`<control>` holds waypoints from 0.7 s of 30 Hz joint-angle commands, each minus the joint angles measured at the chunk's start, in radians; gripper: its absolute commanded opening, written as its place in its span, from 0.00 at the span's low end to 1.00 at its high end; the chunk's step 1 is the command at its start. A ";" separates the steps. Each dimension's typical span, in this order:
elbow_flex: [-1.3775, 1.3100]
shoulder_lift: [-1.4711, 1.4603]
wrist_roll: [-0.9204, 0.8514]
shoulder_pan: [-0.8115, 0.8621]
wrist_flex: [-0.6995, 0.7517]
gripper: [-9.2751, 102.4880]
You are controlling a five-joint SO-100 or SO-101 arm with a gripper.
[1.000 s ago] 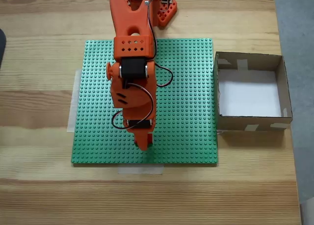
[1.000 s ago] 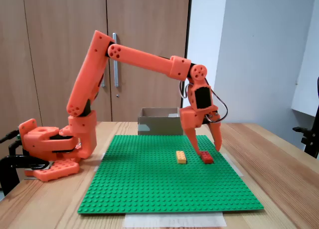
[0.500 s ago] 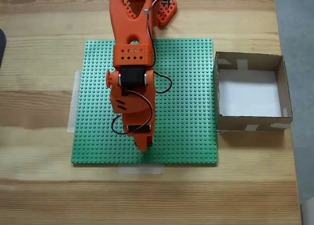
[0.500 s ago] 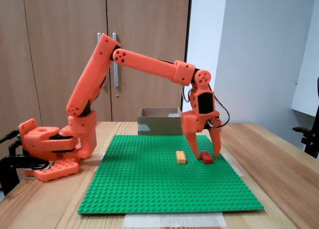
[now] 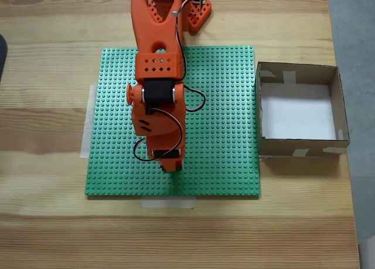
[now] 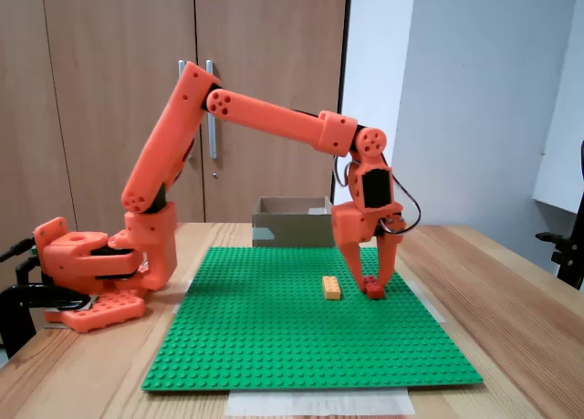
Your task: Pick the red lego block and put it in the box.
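Note:
In the side fixed view the red lego block [image 6: 373,288] lies on the green baseplate [image 6: 292,337], and my orange gripper [image 6: 370,282] has its two fingers closed against it from above. An orange-yellow brick [image 6: 331,288] lies just to its left, apart from the fingers. In the fixed view from above, the arm covers both bricks and the gripper [image 5: 169,166] points down near the baseplate's [image 5: 222,116] front edge. The box [image 5: 299,152] stands to the right of the baseplate there, and behind the arm as the box [image 6: 290,227] in the side view.
The arm's orange base [image 6: 87,277] stands at the left end of the wooden table [image 6: 511,319] in the side view. Pale tape strips [image 5: 167,203] hold the baseplate's edges. Wooden cabinet doors [image 6: 109,90] stand behind.
The gripper came down over the red lego block and its fingers closed from wide apart onto the block. The arm dropped slightly at first, then held still.

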 commanded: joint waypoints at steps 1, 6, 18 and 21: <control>-0.034 0.005 -0.009 0.009 -0.008 0.08; -0.034 0.038 -0.005 0.028 0.003 0.08; 0.064 0.356 0.026 0.074 -0.002 0.08; 0.130 0.463 0.026 0.061 -0.026 0.08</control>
